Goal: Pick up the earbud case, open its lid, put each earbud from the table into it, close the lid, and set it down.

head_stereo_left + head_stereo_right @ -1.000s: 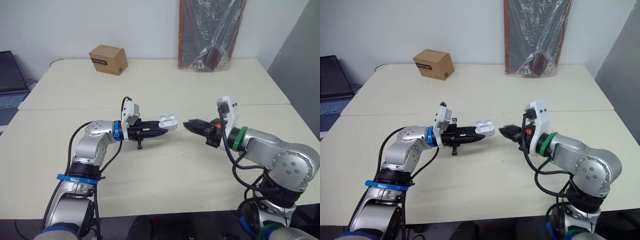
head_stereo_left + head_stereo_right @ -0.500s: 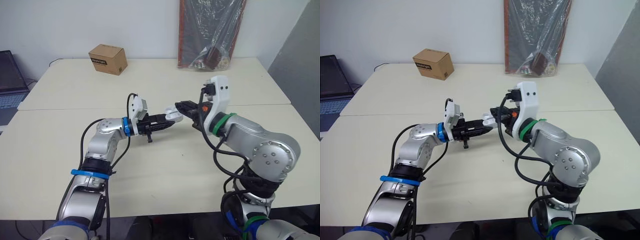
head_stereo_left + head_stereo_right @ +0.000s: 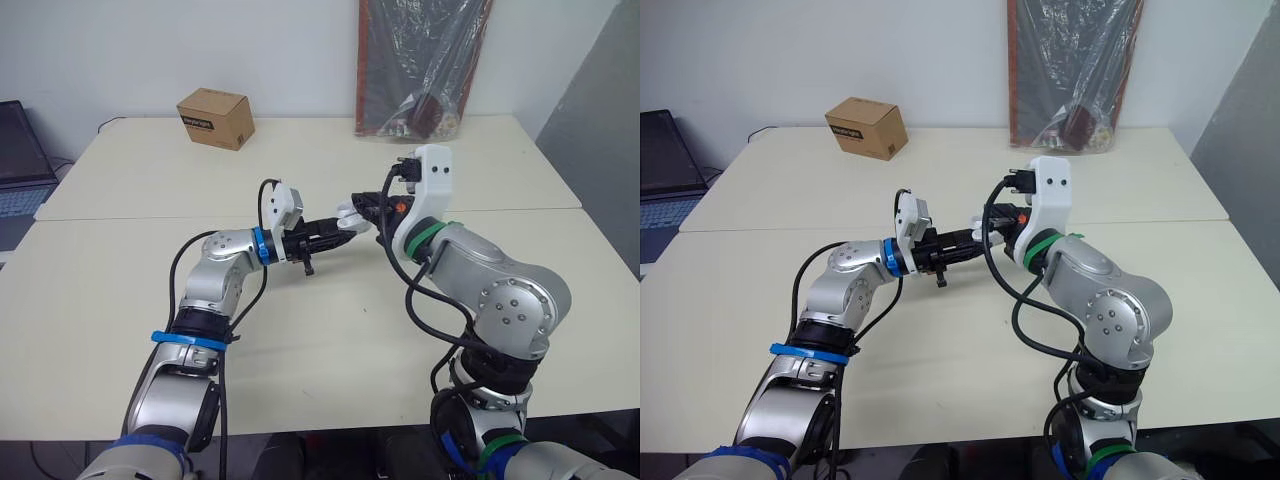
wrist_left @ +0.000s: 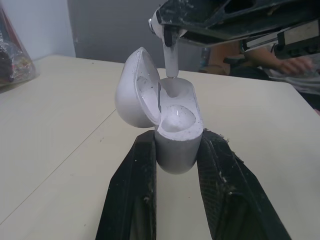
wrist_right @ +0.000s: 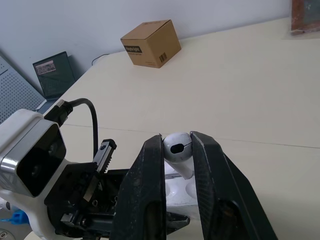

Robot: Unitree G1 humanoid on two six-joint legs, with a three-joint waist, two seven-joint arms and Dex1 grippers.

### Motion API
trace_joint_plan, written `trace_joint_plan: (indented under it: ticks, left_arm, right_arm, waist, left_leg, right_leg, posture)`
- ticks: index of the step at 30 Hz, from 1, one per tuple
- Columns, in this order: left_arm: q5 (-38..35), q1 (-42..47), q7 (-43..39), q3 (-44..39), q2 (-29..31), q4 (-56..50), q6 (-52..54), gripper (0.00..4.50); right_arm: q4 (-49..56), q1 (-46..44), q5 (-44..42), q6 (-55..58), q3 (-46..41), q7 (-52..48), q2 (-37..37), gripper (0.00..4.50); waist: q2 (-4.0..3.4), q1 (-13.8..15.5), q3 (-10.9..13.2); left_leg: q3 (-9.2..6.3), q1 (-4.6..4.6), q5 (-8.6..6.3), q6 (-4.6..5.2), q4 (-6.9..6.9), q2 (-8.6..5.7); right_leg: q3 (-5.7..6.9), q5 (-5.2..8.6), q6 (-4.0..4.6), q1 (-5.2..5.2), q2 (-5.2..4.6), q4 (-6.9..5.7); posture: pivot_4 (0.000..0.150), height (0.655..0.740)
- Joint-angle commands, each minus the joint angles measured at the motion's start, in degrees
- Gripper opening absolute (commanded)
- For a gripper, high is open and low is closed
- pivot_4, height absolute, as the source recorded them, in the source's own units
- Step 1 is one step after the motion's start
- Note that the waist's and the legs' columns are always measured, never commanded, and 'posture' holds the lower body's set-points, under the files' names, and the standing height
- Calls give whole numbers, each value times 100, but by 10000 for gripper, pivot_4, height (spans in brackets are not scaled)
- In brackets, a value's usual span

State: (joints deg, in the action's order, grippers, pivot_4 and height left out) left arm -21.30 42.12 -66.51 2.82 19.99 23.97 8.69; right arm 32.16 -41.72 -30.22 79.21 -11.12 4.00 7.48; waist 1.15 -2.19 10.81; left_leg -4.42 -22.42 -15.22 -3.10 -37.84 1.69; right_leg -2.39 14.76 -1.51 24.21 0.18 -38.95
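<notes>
Left eye view takes in the pale table [image 3: 90,290], and both grippers meet above its middle. Well beyond the right gripper [image 3: 366,206], at the table's far edge, a dark board wrapped in clear plastic [image 3: 425,60] leans on the wall. Off to the outer side of the left gripper [image 3: 336,226], past the table's edge, sits a laptop [image 3: 20,150]. A brown cardboard box [image 3: 215,118] stands on the far part of the table, well apart from the left gripper and farther from the robot than it.

The left gripper reaches toward the right one, its two black fingers [image 4: 134,200] pressed against opposite sides of the white earbud case [image 4: 176,142], which is held clear of the table with its open end away from the wrist. The case's lid [image 4: 132,90] is swung back on its hinge to one side. Two wells show inside; whether the nearer one already holds an earbud I cannot tell.

The right gripper comes in from the opposite side and just over the left gripper's tips, pinching a white earbud [image 5: 177,146] by its head between its fingers [image 5: 150,180]. In the left wrist view the earbud's stem [image 4: 170,59] points down at the farther well, its tip at the well's mouth. Past the right gripper there, a person's hand [image 4: 292,64] shows at the table's edge.
</notes>
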Motion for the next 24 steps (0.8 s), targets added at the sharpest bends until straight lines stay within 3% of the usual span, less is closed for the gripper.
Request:
trace_joint_plan:
  ticks: [1, 24]
  left_arm:
    - [-62, 228, -11, -128, 17, -74, -26, 7753]
    - [21, 408, 77, -91, -131, 218, -81, 7753]
  right_arm:
    - [54, -62, -68, -126, -8, 32, 232, 3822]
    - [-246, -149, -352, -82, -70, 89, 415, 3822]
  waist:
    - [0, 0, 0]
    - [0, -14, 0]
  left_leg:
    - [0, 0, 0, 0, 0, 0]
    - [0, -1, 0, 0, 3, 0]
  right_leg:
    - [0, 0, 0, 0, 0, 0]
    - [0, 1, -2, 1, 0, 4]
  posture:
    - [1500, 7400]
    - [1500, 7400]
